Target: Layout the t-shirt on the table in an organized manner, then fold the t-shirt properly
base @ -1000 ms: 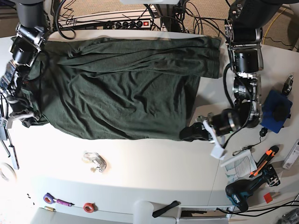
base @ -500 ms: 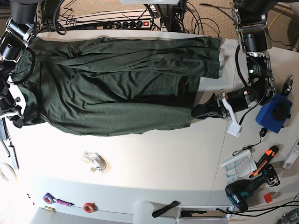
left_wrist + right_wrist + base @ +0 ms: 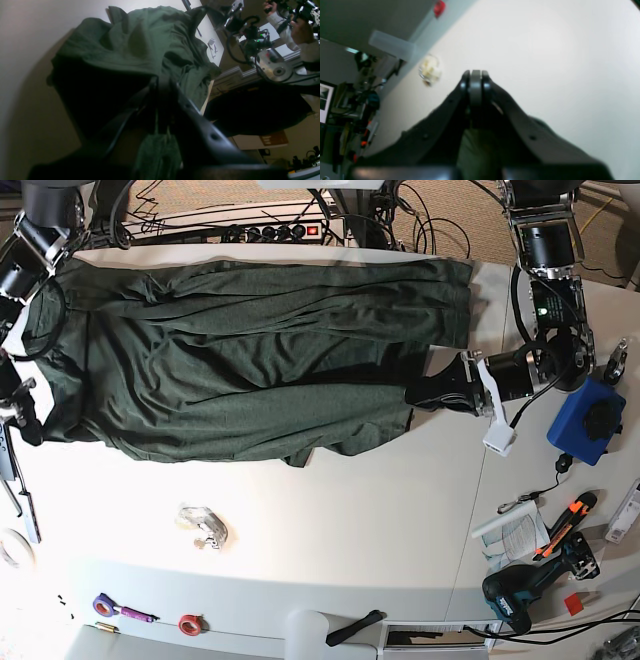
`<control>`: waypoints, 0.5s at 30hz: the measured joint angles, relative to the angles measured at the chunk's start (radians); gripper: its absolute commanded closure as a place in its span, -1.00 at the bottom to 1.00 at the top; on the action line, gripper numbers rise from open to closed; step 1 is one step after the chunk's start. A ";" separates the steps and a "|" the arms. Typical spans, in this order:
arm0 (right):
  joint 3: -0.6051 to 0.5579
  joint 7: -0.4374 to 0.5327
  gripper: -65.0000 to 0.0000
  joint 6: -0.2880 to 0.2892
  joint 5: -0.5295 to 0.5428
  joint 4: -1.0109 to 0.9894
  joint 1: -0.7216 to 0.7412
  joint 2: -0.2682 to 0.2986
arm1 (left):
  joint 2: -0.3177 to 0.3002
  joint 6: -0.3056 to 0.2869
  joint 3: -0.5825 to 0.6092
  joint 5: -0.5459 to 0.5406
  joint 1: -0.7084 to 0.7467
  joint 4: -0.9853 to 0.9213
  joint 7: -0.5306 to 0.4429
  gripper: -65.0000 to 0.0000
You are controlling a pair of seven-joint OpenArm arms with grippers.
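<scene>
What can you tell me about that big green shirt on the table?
The t-shirt is dark forest-green, soft, plain and wrinkled. It lies spread wide across the white table, with long creases and its near hem lifted unevenly. The left pincer and the right pincer each pinch an opposite side edge.

A blue box [image 3: 586, 417] sits just beyond the left end effector [image 3: 425, 393]; a cordless drill [image 3: 530, 577] and orange-handled tool [image 3: 566, 523] lie farther off.

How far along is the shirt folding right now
Done: the t-shirt is spread wide across the table, though wrinkled. In hand: left gripper and right gripper each pinch one end of the shirt, stretching it. Left: smoothing it flat, then every fold.
</scene>
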 measured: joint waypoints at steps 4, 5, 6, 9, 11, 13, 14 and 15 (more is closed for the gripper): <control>0.000 0.006 1.00 0.000 -0.001 0.000 -0.013 -0.002 | 0.000 0.000 0.000 0.123 0.003 -0.001 -0.047 0.34; 0.000 0.008 1.00 0.000 -0.001 0.000 -0.014 -0.002 | 0.000 0.000 0.000 0.168 0.003 -0.001 -0.105 0.19; 0.000 0.009 1.00 0.000 -0.001 0.000 -0.014 -0.002 | 0.000 -0.001 0.000 0.224 0.003 -0.001 -0.165 0.12; 0.000 0.010 1.00 0.000 -0.001 0.000 -0.014 -0.002 | 0.003 0.002 0.000 0.409 0.000 -0.001 -0.354 0.12; 0.000 0.016 1.00 0.000 -0.001 0.000 -0.014 -0.002 | 0.008 0.005 0.010 0.518 -0.006 -0.004 -0.440 0.12; 0.000 0.017 1.00 0.000 -0.001 0.000 -0.014 -0.005 | 0.008 0.043 0.059 0.610 -0.023 -0.011 -0.465 0.12; 0.000 0.021 1.00 0.000 -0.001 0.000 -0.014 -0.007 | 0.008 0.058 0.092 0.645 -0.037 -0.019 -0.466 0.12; 0.000 0.029 1.00 0.000 -0.001 0.000 -0.014 -0.011 | 0.008 0.064 0.130 0.666 -0.051 -0.026 -0.467 0.12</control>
